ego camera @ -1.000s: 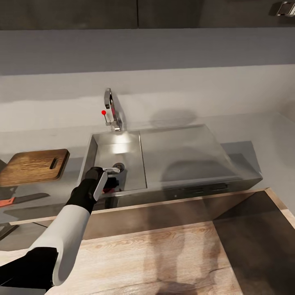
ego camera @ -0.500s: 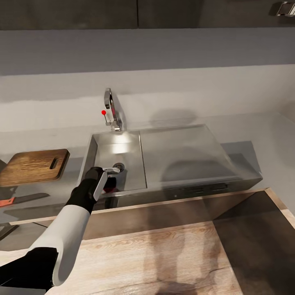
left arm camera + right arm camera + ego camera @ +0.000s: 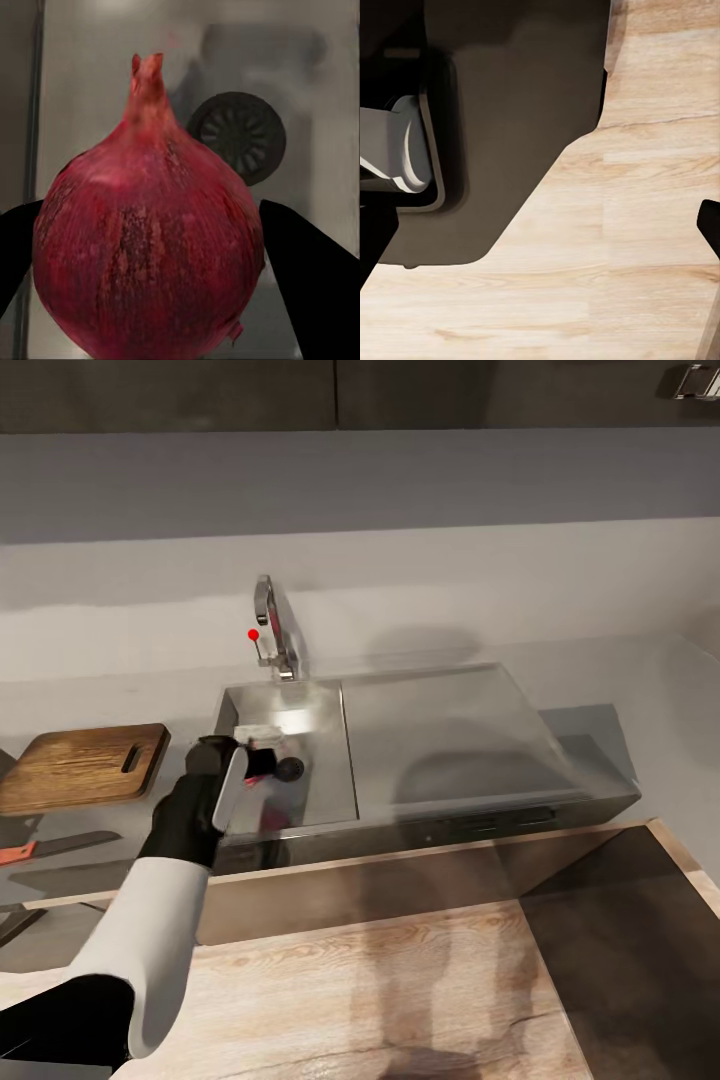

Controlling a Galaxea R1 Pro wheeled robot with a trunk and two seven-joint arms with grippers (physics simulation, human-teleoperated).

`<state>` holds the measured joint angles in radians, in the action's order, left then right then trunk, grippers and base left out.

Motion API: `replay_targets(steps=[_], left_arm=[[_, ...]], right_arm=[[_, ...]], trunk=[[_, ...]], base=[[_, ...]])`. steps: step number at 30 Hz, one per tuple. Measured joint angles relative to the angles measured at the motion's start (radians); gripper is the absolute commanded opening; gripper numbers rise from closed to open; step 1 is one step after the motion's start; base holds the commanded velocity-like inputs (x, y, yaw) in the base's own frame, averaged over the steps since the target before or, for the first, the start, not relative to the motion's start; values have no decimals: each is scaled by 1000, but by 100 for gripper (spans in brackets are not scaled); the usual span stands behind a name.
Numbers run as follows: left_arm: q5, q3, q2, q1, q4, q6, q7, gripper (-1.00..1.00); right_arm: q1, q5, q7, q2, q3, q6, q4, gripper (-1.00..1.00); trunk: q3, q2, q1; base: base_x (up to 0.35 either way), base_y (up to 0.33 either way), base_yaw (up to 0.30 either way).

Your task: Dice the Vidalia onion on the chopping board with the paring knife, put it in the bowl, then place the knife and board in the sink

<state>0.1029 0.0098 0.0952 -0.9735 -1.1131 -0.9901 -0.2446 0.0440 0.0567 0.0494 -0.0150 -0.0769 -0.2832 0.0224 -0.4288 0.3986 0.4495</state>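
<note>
The Vidalia onion (image 3: pixel 150 247) is dark red-skinned with a dried stem tip. My left gripper (image 3: pixel 150 217) is shut on it, one black finger (image 3: pixel 300 270) on each side. In the head view the left gripper (image 3: pixel 258 762) hangs over the left part of the sink (image 3: pixel 310 705), with the drain (image 3: pixel 291 768) beside it. The chopping board (image 3: pixel 85 765) lies on the countertop (image 3: pixel 620 690) left of the sink. The paring knife (image 3: pixel 50 848) lies in front of the board. My right gripper (image 3: pixel 540 232) is open over wood flooring. The bowl is out of view.
The chrome tap (image 3: pixel 272 630) with its red dot stands behind the basin. A flat drainboard (image 3: pixel 450 730) spreads to the right of the basin. A dark base part (image 3: pixel 495 127) of the robot shows in the right wrist view.
My left gripper has risen from the sink floor and moved a little left and back, carrying the onion. The drain is now uncovered beside it.
</note>
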Motion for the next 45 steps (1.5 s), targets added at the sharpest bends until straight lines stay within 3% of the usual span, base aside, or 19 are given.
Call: replay_targets(steps=[7,17,29,45], left_arm=[[-2,0,-14,0,-188,-18,0,-100],[4,-6,-13,0,-309,-20,0,-100],[3,-34,-13,0,-342,-21,1,-100],[5,-34,-12,0,-385,-21,1,-100]], right_arm=[[0,0,0,1,0,0,0,100],[0,0,0,0,0,0,1,100],[0,0,0,1,1,-2,2,100],[0,1,0,3,0,-3,1,100]], trunk=[[0,0,0],[0,0,0],[0,0,0],[0,0,0]], base=[[0,0,0],[0,0,0],[-4,8,0],[-178,233,0]])
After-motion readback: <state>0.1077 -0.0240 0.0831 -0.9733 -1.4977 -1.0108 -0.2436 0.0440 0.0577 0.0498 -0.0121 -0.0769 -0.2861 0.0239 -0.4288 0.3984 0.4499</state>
